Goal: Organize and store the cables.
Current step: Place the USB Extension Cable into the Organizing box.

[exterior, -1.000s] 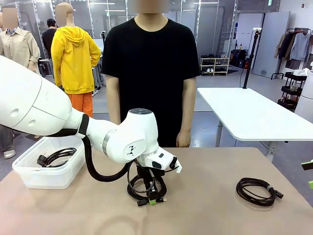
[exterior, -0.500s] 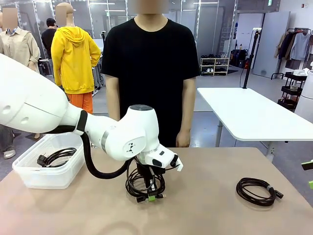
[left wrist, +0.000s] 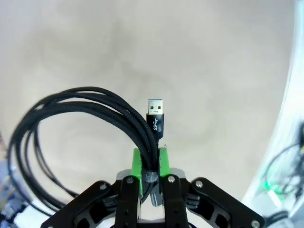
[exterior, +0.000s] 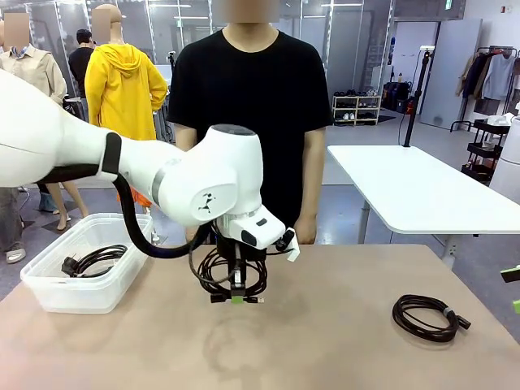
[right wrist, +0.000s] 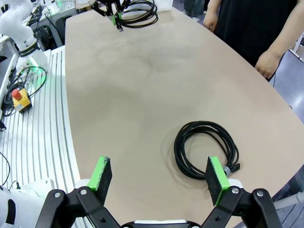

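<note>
Left gripper (left wrist: 150,162) clamped on cable coil (left wrist: 141,129), now lifted off table (exterior: 366,349); right gripper (right wrist: 158,176) wide open

Right gripper (right wrist: 157,175) is spread wide, green pads (right wrist: 100,175) well apart above the tan table (right wrist: 118,104). Just beyond them a coiled black cable (right wrist: 177,145) lies flat, its plug end near one pad. Far across the table, the left gripper (right wrist: 116,21) pinches a second cable coil (right wrist: 142,13). A person's hand (right wrist: 266,61) hangs at the table's edge.
</note>
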Controlling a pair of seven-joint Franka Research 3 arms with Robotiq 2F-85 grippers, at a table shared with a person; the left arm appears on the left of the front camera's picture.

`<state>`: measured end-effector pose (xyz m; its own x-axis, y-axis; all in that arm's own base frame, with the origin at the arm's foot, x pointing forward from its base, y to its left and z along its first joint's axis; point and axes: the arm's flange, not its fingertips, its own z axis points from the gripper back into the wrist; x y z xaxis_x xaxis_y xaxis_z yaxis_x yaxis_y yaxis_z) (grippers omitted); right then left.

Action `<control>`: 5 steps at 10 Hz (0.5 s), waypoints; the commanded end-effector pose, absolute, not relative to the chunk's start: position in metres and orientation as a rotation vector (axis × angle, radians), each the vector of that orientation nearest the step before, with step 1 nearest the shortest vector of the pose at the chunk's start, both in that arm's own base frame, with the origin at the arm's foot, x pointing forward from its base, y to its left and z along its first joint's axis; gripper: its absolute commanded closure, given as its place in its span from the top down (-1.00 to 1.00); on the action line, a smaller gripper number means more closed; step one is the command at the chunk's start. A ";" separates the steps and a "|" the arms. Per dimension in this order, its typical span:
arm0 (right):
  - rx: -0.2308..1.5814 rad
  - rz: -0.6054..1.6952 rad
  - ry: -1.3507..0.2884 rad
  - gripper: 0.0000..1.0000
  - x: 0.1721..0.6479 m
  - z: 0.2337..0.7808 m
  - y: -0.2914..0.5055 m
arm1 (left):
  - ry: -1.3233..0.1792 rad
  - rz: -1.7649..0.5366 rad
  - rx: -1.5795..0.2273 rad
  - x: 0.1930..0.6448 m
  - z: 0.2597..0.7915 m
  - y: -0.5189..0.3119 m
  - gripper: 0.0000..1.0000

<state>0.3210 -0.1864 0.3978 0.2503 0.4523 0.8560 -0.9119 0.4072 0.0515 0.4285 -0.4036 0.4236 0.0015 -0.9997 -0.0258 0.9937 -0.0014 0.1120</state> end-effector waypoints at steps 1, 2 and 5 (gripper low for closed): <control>0.636 1.003 -0.895 1.00 0.322 0.400 -0.185 | -0.081 -1.696 0.152 0.430 0.439 -0.390 -1.00; 0.636 1.003 -0.895 1.00 0.322 0.400 -0.185 | -0.100 -1.691 0.153 0.427 0.443 -0.390 -1.00; 0.636 1.003 -0.895 1.00 0.322 0.400 -0.185 | -0.079 -1.673 0.138 0.428 0.441 -0.397 -1.00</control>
